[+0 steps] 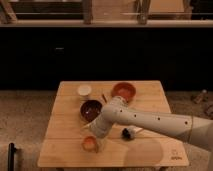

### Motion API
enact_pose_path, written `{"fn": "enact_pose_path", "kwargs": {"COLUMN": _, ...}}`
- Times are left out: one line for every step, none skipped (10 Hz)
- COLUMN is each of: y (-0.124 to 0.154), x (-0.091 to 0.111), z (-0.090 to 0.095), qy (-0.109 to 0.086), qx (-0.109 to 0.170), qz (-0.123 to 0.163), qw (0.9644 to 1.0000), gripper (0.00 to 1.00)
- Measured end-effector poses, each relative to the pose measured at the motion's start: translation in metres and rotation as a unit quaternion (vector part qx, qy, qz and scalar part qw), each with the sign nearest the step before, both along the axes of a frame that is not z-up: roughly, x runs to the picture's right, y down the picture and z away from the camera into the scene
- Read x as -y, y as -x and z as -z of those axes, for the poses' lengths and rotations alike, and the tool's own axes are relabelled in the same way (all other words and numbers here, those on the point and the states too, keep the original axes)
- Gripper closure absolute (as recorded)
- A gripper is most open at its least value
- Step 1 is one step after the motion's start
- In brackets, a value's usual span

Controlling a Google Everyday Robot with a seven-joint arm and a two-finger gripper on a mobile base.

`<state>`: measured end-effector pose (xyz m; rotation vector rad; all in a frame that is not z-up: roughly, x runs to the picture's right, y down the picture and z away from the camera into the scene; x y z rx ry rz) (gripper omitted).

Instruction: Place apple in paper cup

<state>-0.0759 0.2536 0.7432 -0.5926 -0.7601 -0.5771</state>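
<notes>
The apple (90, 144) is a small orange-red fruit with a pale patch, lying on the wooden table (65, 122) near its front left. My gripper (95, 138) is at the end of the white arm (150, 122), right over and against the apple. The paper cup (84, 90) is small and white and stands at the back left of the table, well apart from the gripper.
A dark maroon bowl (91, 109) sits just behind the gripper. An orange-red bowl (123, 91) stands at the back centre. A small dark object (128, 133) lies under the arm. A thin stick (104, 97) lies between the bowls.
</notes>
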Motion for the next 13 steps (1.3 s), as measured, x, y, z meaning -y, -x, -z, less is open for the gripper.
{"fn": "enact_pose_path", "kwargs": {"y": 0.001, "x": -0.002, "z": -0.002, "qy": 0.003, "qx": 0.001, "qz": 0.0, "qw": 1.0, "gripper": 0.2}}
{"fn": "enact_pose_path", "kwargs": {"y": 0.003, "x": -0.004, "z": -0.005, "qy": 0.007, "qx": 0.002, "qz": 0.0, "qw": 1.0, "gripper": 0.2}}
{"fn": "enact_pose_path", "kwargs": {"y": 0.006, "x": -0.006, "z": -0.009, "qy": 0.012, "qx": 0.005, "qz": 0.0, "qw": 0.9999, "gripper": 0.2}}
{"fn": "enact_pose_path", "kwargs": {"y": 0.008, "x": -0.007, "z": -0.011, "qy": 0.016, "qx": 0.007, "qz": 0.0, "qw": 0.9999, "gripper": 0.2}}
{"fn": "enact_pose_path", "kwargs": {"y": 0.009, "x": -0.008, "z": -0.013, "qy": 0.019, "qx": 0.009, "qz": 0.0, "qw": 0.9998, "gripper": 0.2}}
{"fn": "enact_pose_path", "kwargs": {"y": 0.01, "x": -0.01, "z": -0.015, "qy": 0.022, "qx": 0.011, "qz": -0.001, "qw": 0.9997, "gripper": 0.2}}
{"fn": "enact_pose_path", "kwargs": {"y": 0.011, "x": -0.011, "z": -0.017, "qy": 0.025, "qx": 0.012, "qz": -0.001, "qw": 0.9996, "gripper": 0.2}}
{"fn": "enact_pose_path", "kwargs": {"y": 0.012, "x": -0.013, "z": -0.018, "qy": 0.028, "qx": 0.013, "qz": 0.0, "qw": 0.9995, "gripper": 0.2}}
{"fn": "enact_pose_path", "kwargs": {"y": 0.011, "x": -0.015, "z": -0.02, "qy": 0.032, "qx": 0.013, "qz": 0.0, "qw": 0.9994, "gripper": 0.2}}
{"fn": "enact_pose_path", "kwargs": {"y": 0.01, "x": -0.017, "z": -0.02, "qy": 0.034, "qx": 0.013, "qz": 0.0, "qw": 0.9993, "gripper": 0.2}}
{"fn": "enact_pose_path", "kwargs": {"y": 0.01, "x": -0.019, "z": -0.021, "qy": 0.037, "qx": 0.013, "qz": 0.0, "qw": 0.9992, "gripper": 0.2}}
{"fn": "enact_pose_path", "kwargs": {"y": 0.009, "x": -0.021, "z": -0.022, "qy": 0.04, "qx": 0.013, "qz": 0.0, "qw": 0.9991, "gripper": 0.2}}
{"fn": "enact_pose_path", "kwargs": {"y": 0.009, "x": -0.024, "z": -0.022, "qy": 0.043, "qx": 0.013, "qz": 0.001, "qw": 0.999, "gripper": 0.2}}
